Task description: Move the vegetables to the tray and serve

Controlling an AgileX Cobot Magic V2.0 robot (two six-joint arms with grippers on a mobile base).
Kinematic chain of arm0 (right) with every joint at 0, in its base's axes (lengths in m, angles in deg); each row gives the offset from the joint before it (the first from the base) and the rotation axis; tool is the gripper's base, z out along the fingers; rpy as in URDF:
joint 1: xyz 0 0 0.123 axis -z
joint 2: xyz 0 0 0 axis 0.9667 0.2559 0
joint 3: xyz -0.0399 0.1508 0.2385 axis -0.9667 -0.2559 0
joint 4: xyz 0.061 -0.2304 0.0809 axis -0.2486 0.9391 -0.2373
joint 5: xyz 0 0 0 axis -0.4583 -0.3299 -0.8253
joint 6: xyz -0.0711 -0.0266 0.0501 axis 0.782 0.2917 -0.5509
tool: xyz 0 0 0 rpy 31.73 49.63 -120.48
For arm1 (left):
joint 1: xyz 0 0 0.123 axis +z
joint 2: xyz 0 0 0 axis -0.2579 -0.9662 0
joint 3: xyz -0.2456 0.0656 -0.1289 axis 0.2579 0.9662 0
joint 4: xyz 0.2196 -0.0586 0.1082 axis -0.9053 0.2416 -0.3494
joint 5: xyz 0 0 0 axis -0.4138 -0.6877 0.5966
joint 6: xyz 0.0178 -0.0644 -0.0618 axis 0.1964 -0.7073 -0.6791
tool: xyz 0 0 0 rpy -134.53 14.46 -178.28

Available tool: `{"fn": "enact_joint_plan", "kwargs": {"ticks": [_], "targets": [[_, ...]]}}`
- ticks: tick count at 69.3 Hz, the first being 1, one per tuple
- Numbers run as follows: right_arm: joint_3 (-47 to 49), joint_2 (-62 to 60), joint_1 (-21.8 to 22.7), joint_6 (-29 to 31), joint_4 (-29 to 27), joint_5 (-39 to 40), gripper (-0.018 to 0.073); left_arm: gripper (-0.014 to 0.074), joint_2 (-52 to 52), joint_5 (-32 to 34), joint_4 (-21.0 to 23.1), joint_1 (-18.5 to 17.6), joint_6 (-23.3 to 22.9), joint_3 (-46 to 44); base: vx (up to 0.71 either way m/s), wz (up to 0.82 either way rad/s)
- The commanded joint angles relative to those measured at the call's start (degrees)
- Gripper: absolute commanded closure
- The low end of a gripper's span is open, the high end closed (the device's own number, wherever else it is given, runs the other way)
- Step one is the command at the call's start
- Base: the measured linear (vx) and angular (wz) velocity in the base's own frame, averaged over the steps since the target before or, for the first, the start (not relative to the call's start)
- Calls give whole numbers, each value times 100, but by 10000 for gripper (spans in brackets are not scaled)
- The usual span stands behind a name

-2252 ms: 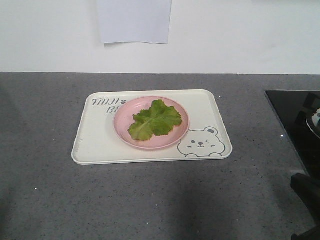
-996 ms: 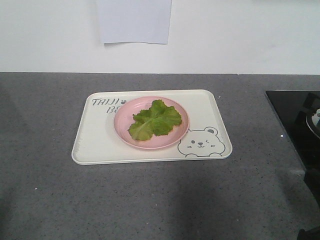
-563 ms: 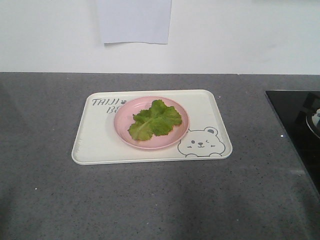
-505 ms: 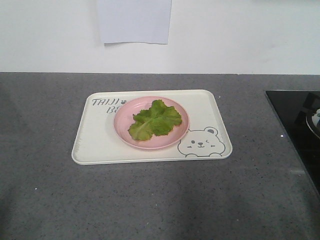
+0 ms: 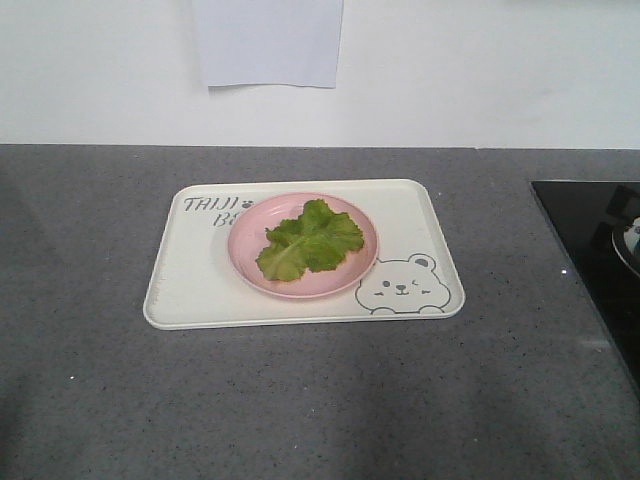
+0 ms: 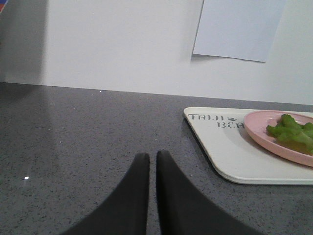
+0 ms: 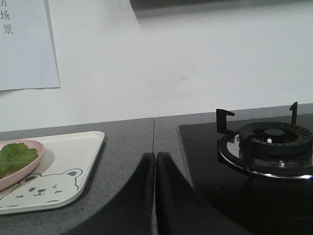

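Observation:
A crinkly green lettuce leaf [image 5: 311,240] lies on a round pink plate [image 5: 244,258]. That plate stands in the middle of the cream tray [image 5: 190,285] with the bear face. Neither gripper shows in the front view. In the left wrist view my left gripper [image 6: 148,156] is shut with nothing in it, low over the counter, left of the tray [image 6: 230,152] and the lettuce [image 6: 292,131]. In the right wrist view my right gripper [image 7: 155,156] is shut and empty, to the right of the tray [image 7: 68,156], with the lettuce [image 7: 14,156] at the far left.
A black gas hob [image 5: 600,240] with a burner [image 7: 271,142] sits at the right end of the grey stone counter [image 5: 300,400]. A white wall with a sheet of paper [image 5: 268,42] stands close behind the tray.
The dark arm at the lower right of the front view has dropped out of the frame. The tray, plate and lettuce have not moved.

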Motion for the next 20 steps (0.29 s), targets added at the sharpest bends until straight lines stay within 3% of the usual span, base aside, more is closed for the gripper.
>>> {"fn": "enact_joint_plan", "kwargs": {"ticks": [1,20], "targets": [[-93,-39,36,12,25,430,561,582,81,441,33,7,-53,119,0,0],[-93,-39,36,12,5,427,561,582,81,441,33,7,-53,119,0,0]]}}
